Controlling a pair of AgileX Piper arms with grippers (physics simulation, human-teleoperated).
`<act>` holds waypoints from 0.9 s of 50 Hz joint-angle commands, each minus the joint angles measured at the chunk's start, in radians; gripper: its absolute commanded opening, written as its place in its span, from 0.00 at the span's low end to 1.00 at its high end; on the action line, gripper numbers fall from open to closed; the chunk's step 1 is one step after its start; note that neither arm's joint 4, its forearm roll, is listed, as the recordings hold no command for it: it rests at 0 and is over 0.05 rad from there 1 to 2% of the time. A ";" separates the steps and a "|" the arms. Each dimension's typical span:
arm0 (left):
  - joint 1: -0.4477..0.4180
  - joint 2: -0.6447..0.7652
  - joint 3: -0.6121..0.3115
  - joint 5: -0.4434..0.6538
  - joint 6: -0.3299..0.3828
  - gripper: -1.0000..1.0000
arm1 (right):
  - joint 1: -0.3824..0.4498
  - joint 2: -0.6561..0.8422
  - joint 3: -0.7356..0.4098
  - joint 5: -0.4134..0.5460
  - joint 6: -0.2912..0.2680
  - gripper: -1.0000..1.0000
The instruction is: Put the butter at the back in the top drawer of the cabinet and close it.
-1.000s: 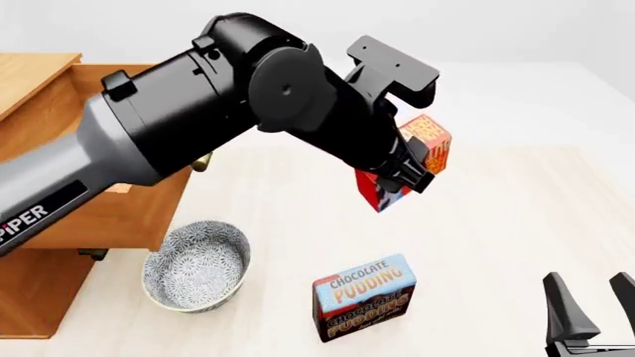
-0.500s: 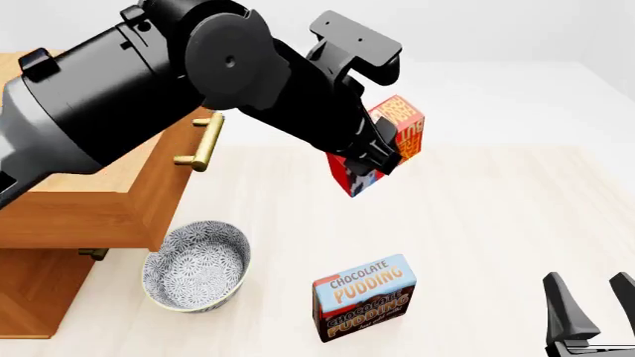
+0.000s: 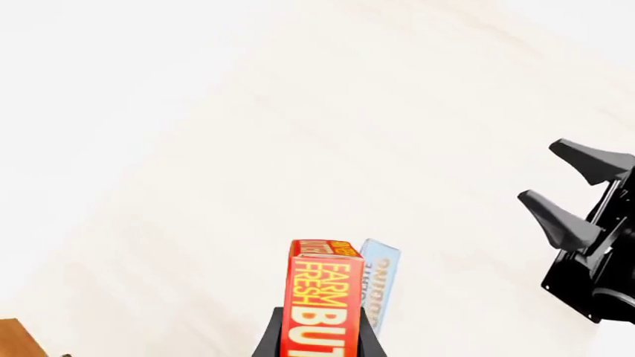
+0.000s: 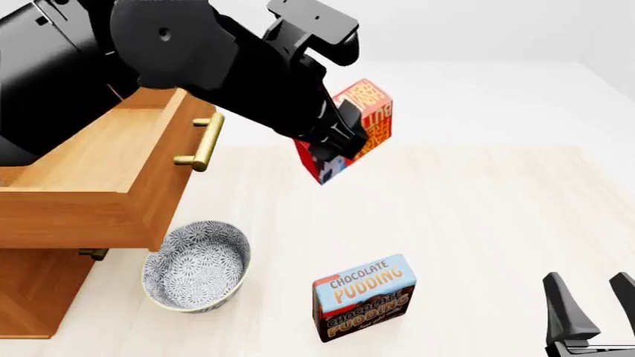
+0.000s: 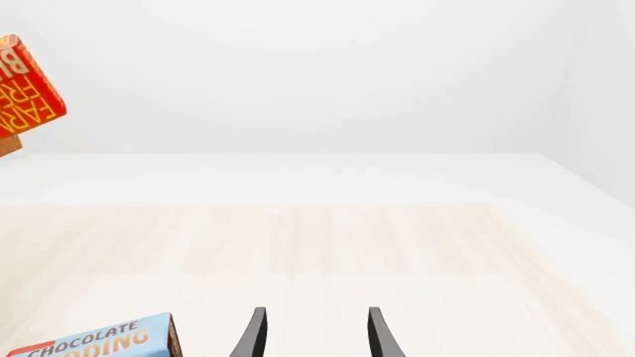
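Left pincer (image 4: 343,134), clamping the butter (image 4: 347,130), has swung nearer the top drawer (image 4: 109,178).

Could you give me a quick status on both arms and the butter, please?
Left gripper shut on the butter, carried in the air beside the open top drawer. Right gripper open, empty, near the pudding box. Nothing in the way.

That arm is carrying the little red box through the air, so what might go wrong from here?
The left pincer holds the small red butter box tilted, by one part only, so it might slip and fall onto the table. The open top wooden drawer sticks out toward the path, so the box or arm could clip its front or brass bar handle. The patterned bowl sits below.
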 commanded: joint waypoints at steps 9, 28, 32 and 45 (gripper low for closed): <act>0.049 -0.071 -0.011 0.038 0.044 0.00 | 0.000 0.000 0.000 0.000 0.000 1.00; 0.101 -0.136 -0.016 0.075 0.066 0.00 | 0.000 0.000 0.000 0.000 0.000 1.00; 0.116 -0.154 -0.011 0.081 0.071 0.00 | 0.000 0.000 0.000 0.000 0.000 1.00; 0.153 -0.203 -0.028 0.118 0.086 0.00 | 0.000 0.000 0.000 0.000 0.000 1.00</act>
